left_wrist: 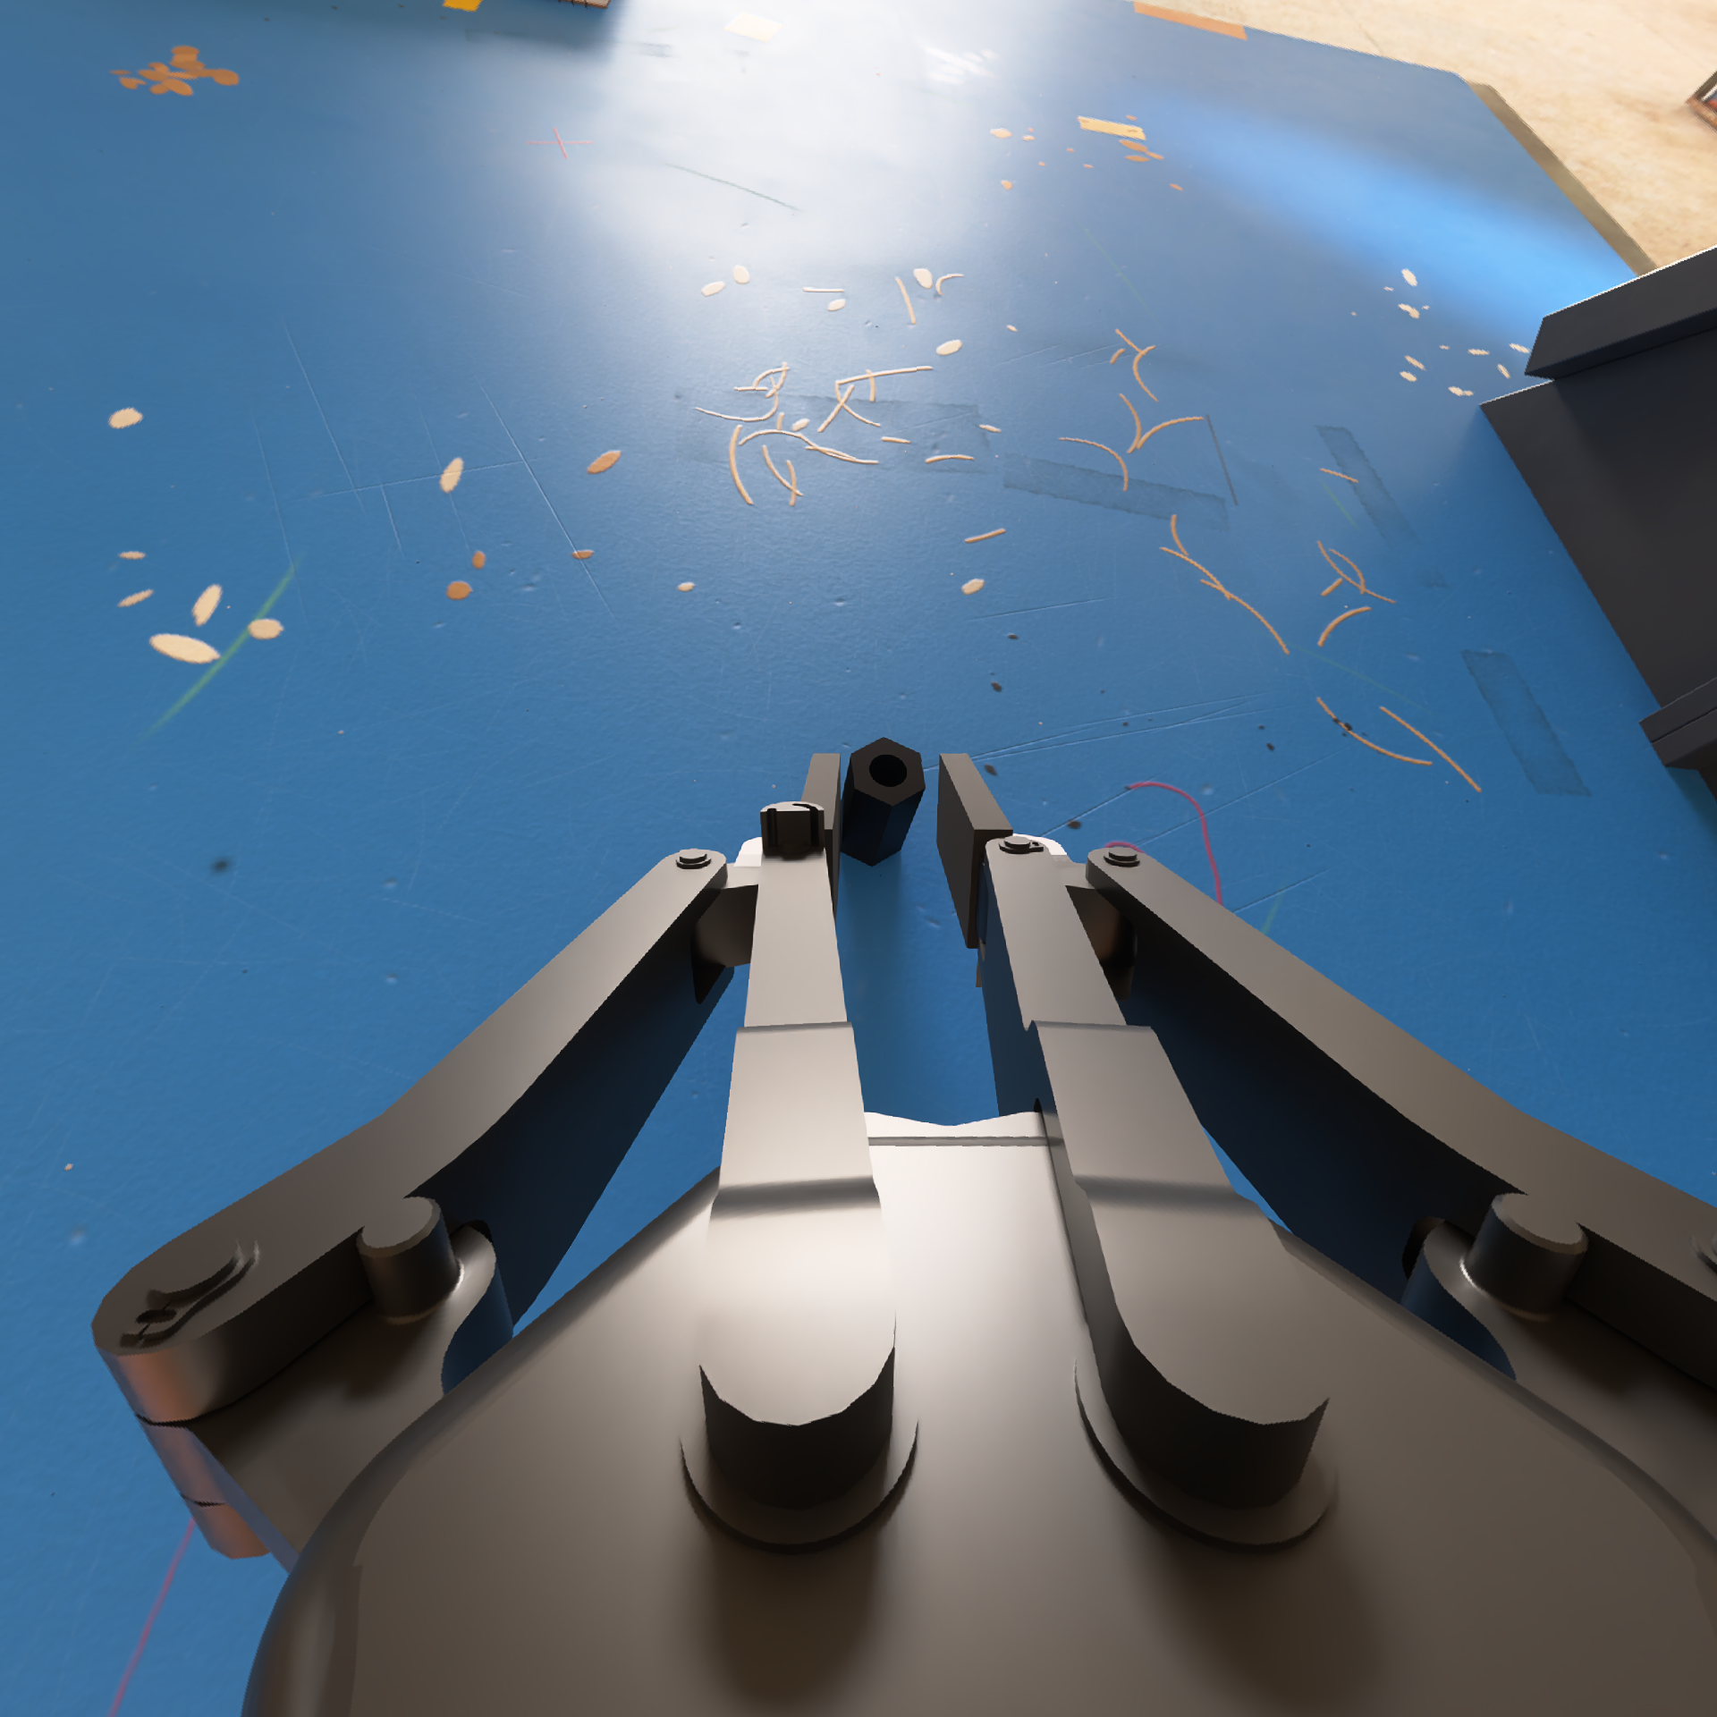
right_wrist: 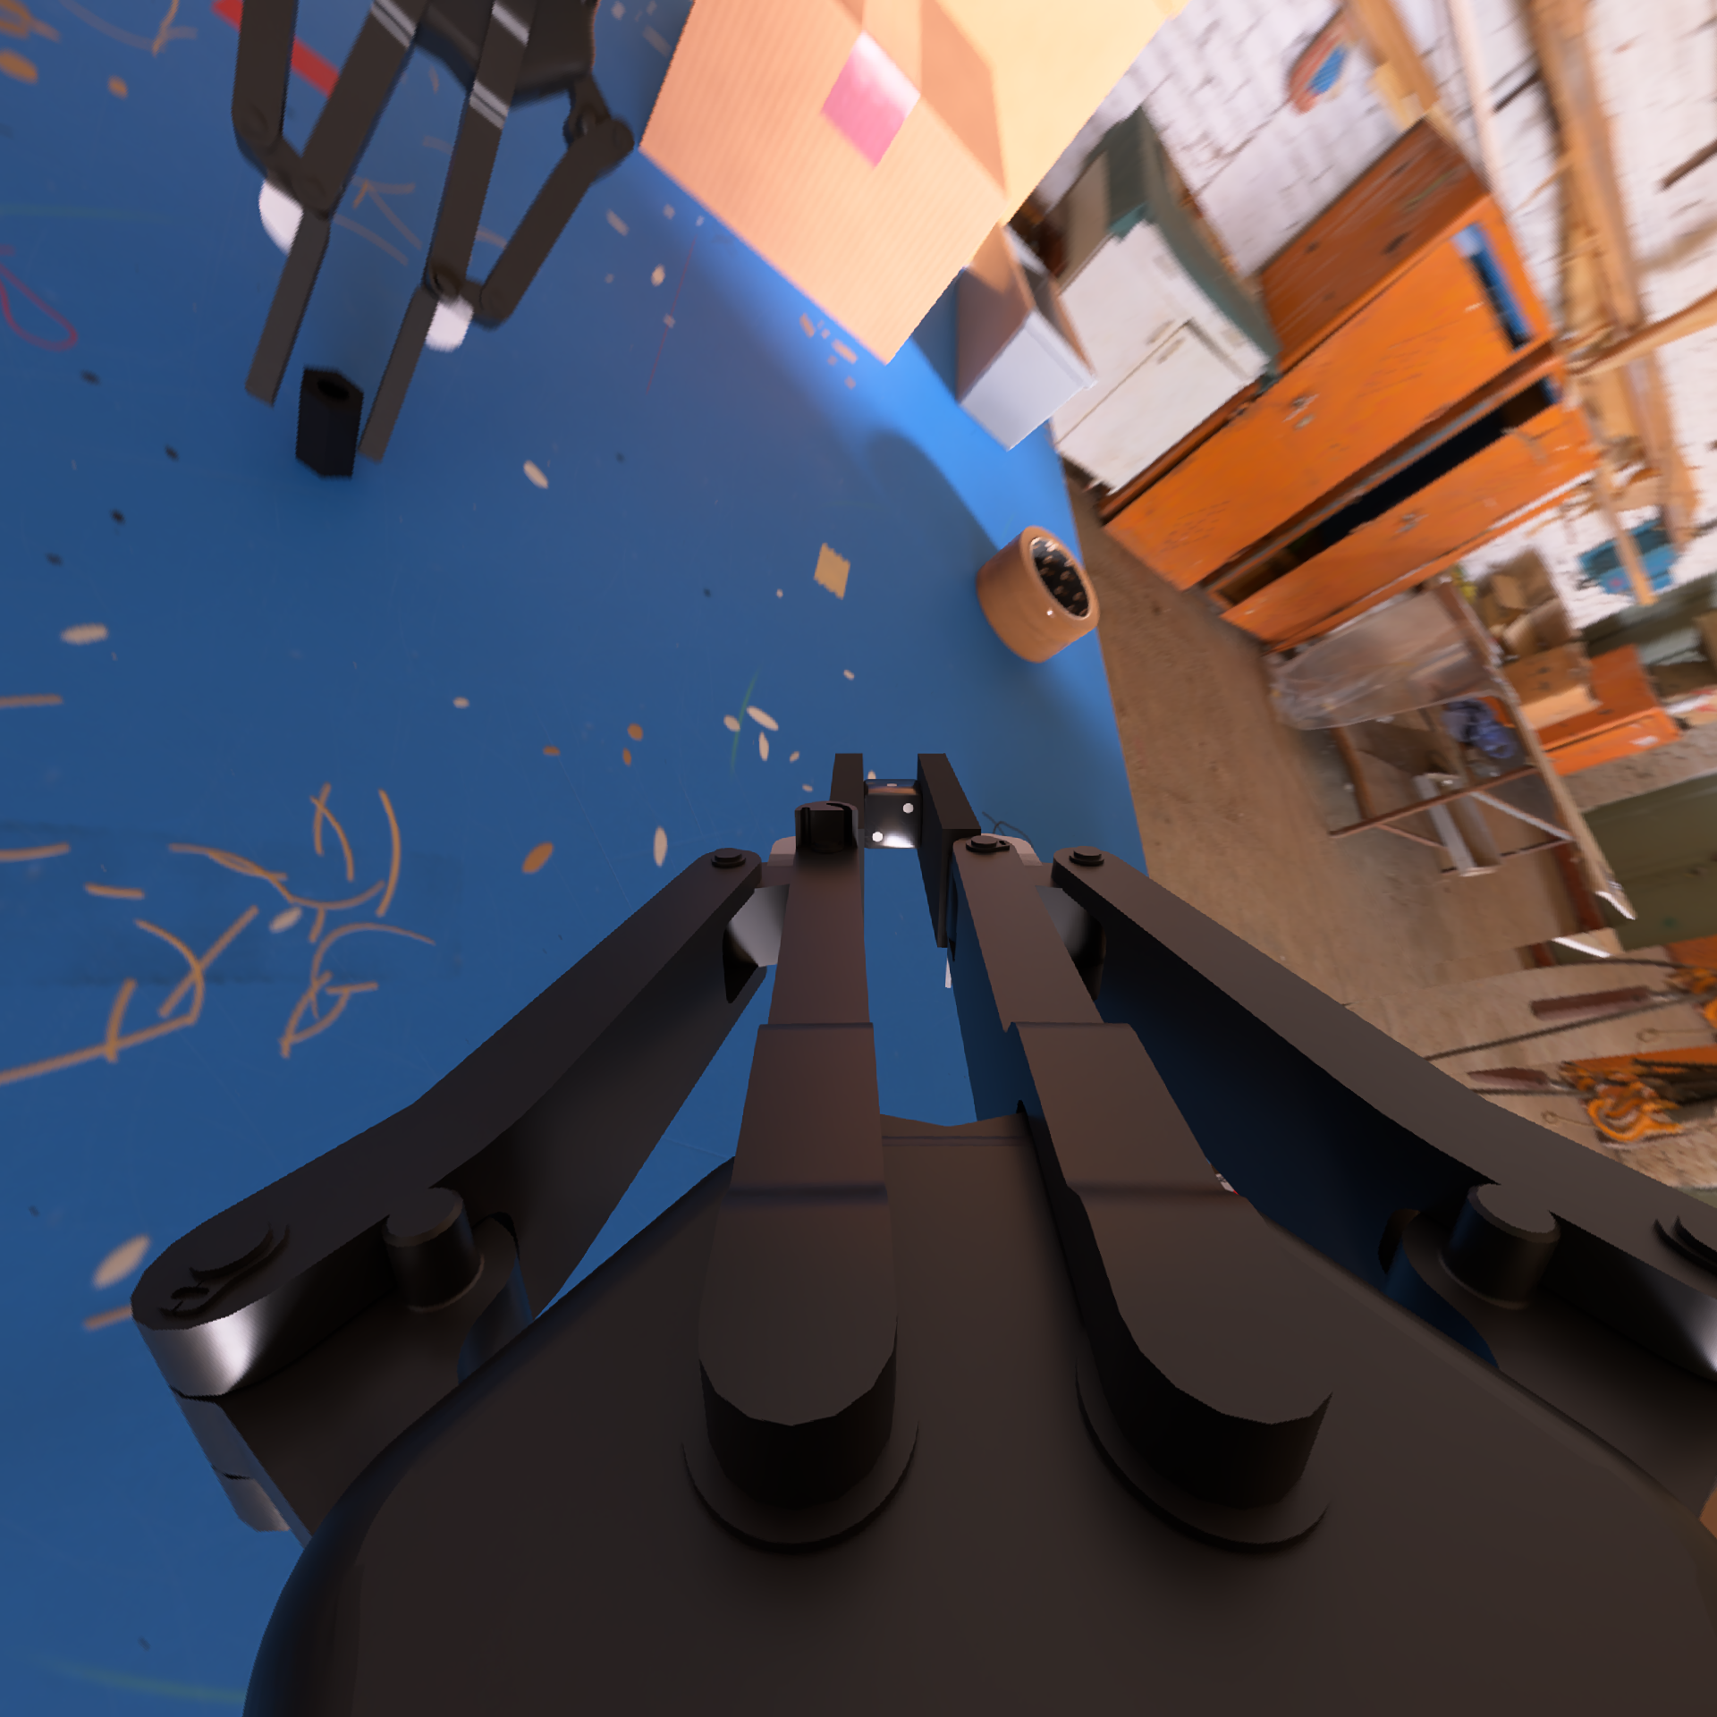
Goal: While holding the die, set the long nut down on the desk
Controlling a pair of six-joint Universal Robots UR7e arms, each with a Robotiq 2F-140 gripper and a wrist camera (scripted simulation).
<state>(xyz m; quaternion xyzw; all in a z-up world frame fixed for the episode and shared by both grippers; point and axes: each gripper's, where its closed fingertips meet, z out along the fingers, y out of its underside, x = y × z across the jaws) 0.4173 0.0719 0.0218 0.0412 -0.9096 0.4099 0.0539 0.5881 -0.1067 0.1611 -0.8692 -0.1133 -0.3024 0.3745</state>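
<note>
The long nut (left_wrist: pixel 883 799) is black and hexagonal and stands upright on the blue desk (left_wrist: pixel 418 883). My left gripper (left_wrist: pixel 889 776) is open around it, with a clear gap on the right side. In the right wrist view the nut (right_wrist: pixel 328 423) stands between the left gripper's fingers (right_wrist: pixel 316 423). My right gripper (right_wrist: pixel 889 771) is shut on the die (right_wrist: pixel 890 813), a black cube with white dots, held above the desk near its edge.
A large cardboard box (right_wrist: pixel 836 167), a small grey box (right_wrist: pixel 1022 372) and a brown tape roll (right_wrist: pixel 1036 595) sit along the desk edge. A dark block (left_wrist: pixel 1635 483) stands at the right in the left wrist view. The desk is scratched and paint-flecked.
</note>
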